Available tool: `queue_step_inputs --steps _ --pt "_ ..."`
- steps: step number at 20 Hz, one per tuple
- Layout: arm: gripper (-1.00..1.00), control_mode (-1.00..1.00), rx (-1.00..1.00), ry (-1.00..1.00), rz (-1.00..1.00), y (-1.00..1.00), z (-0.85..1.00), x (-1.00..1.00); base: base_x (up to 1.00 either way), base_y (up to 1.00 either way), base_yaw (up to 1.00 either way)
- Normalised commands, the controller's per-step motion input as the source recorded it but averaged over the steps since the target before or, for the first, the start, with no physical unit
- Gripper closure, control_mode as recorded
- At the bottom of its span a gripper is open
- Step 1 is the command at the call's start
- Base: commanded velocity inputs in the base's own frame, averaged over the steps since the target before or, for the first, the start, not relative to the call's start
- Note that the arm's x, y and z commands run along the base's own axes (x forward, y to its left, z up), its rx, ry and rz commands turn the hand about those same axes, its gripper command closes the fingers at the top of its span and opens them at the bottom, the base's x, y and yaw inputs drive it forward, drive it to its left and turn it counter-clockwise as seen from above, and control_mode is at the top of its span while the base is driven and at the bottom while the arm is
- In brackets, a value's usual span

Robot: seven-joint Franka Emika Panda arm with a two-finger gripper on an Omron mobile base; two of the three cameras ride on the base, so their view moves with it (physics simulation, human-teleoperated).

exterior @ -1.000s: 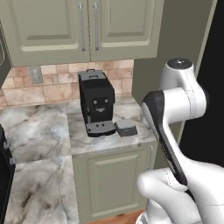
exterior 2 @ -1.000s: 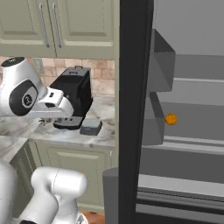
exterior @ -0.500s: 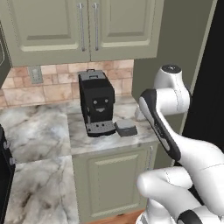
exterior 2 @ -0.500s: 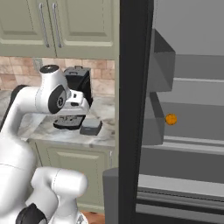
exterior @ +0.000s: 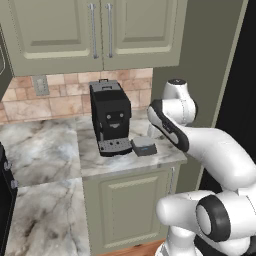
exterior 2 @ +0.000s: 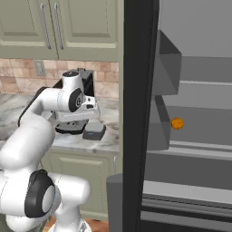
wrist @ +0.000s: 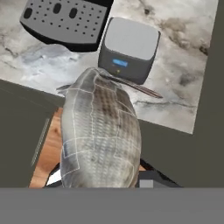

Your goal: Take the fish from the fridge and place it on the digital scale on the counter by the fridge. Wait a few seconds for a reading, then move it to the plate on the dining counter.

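One fish [wrist: 99, 135], clamped in gripper; digital scale [wrist: 129, 49] beyond it on counter [wrist: 175, 78], beside coffee machine [exterior: 110, 117]; orange fruit [exterior 2: 177, 123] in fridge [exterior 2: 190, 136].

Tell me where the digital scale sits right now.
The digital scale sits on the counter just right of the coffee machine; in the hand view it lies beyond the held fish.

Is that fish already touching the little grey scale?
Apart. The hand view shows the fish held out past the counter edge, the digital scale bare beyond it.
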Motion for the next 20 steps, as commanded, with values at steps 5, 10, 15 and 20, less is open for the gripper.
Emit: queue_step_inputs --steps 5,10,15,20 --pt "1.00 -1.00 0.00 0.12 0.15 0.00 -0.34 0.59 0.00 0.00 0.00" --pt "1.00 -1.00 0.00 0.04 0.13 0.00 -0.46 0.30 0.00 0.00 0.00" --pt "1.00 -1.00 0.01 -0.01 0.08 0.00 -0.35 0.14 0.00 0.00 0.00" --pt "1.00 -1.00 0.00 -0.03 0.02 0.00 -0.28 0.26 0.00 0.00 0.00"
